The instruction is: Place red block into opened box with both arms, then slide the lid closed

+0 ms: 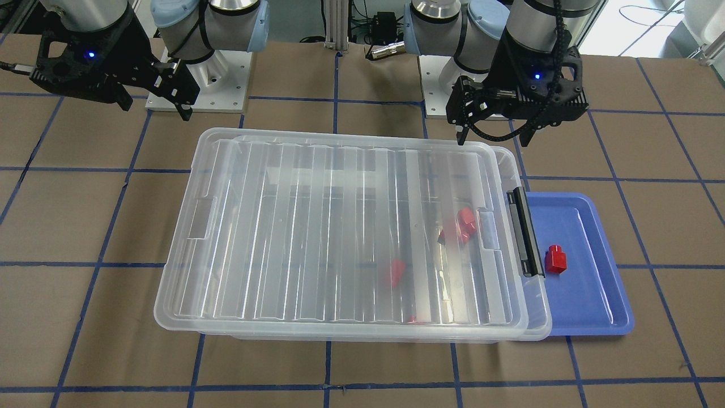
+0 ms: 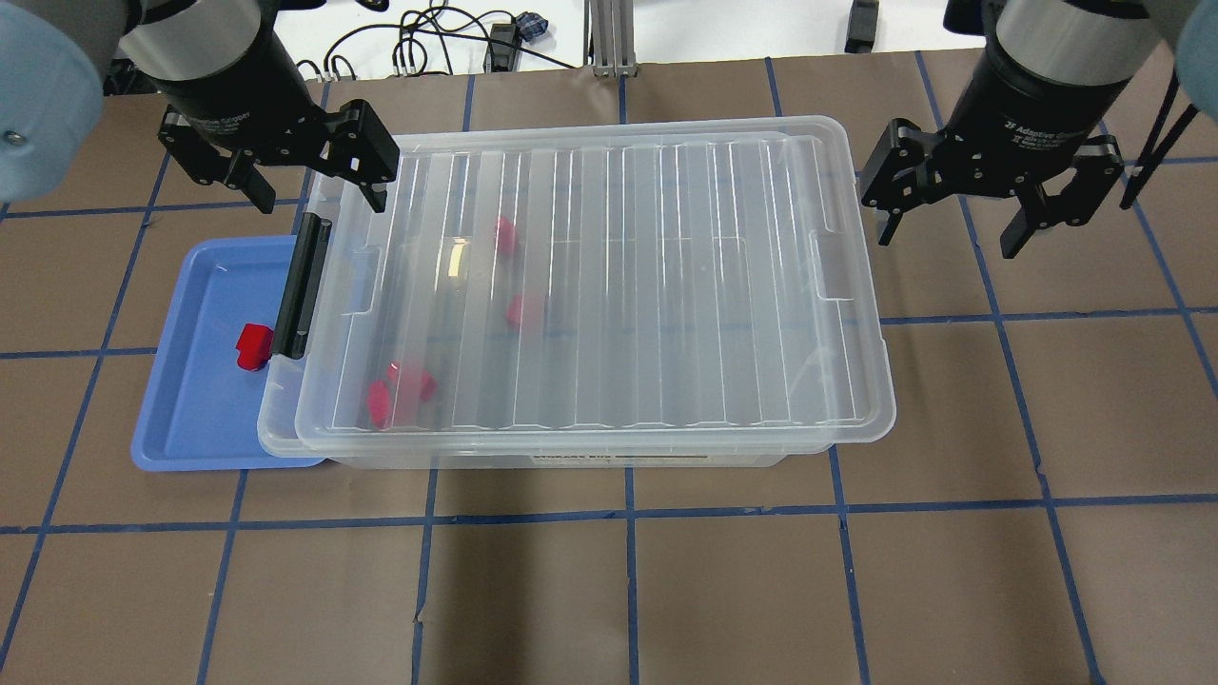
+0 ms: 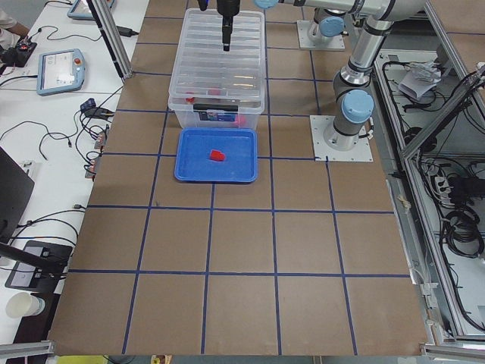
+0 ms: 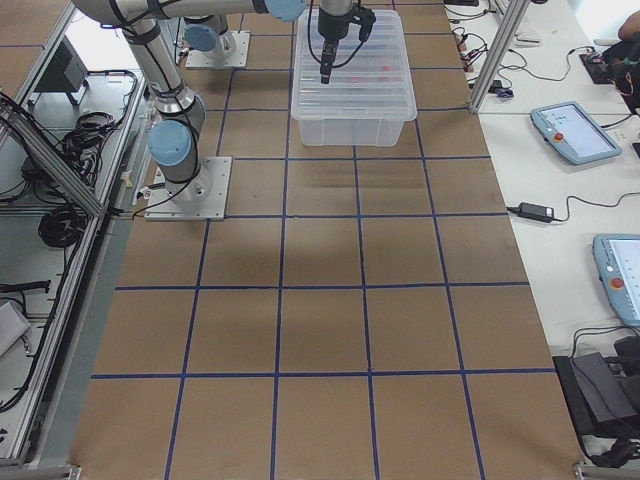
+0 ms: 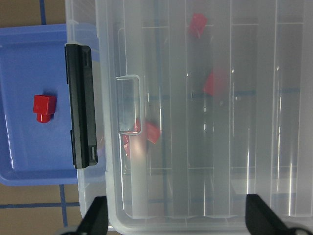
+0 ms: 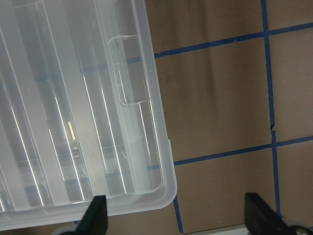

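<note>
A red block stands on the blue tray beside the box's black latch bar. The clear box holds several more red blocks. The ridged lid lies over nearly all of it, shifted a little away from the latch end. My left gripper hangs open and empty over the far corner at the latch end. My right gripper hangs open and empty just off the opposite end.
The blue tray is tucked partly under the box's latch end. Brown table surface with blue tape lines surrounds the box. Both arm bases stand behind it, with cables beyond the table's far edge.
</note>
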Available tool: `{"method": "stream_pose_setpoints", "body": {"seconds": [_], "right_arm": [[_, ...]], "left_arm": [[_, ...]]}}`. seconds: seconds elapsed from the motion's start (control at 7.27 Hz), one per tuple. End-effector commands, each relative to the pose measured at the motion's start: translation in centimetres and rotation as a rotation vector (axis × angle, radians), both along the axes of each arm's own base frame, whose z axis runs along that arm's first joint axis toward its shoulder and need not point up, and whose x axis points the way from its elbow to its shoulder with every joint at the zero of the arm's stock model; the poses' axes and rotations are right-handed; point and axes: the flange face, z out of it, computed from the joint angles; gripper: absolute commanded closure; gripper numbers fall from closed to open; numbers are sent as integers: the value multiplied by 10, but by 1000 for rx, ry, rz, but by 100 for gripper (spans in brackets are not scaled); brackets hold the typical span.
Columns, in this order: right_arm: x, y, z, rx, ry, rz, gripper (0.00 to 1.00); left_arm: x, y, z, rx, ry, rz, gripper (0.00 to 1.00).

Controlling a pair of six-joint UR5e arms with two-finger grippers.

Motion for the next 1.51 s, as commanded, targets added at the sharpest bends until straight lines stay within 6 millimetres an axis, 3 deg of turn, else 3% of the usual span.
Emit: {"method": "stream_pose_setpoints", "body": {"seconds": [0.0,0.41,0.83,1.1,1.38], "right_arm": [[0,4,2,0,1,5,0],[0,5,-2,12,-3,15,0],[0,7,-45,81,-6,1,0],[-4,-14,-59,6,-5,12,0],[-5,-47,-100,44,-8,13,0]], "left_arm": [[1,4,3,-11,-3,3,0],[0,2,1,-6,-3,6,0],[0,5,2,-9,0,4,0],[0,7,4,-12,1,4,0],[0,6,3,-11,4,4,0]]}}
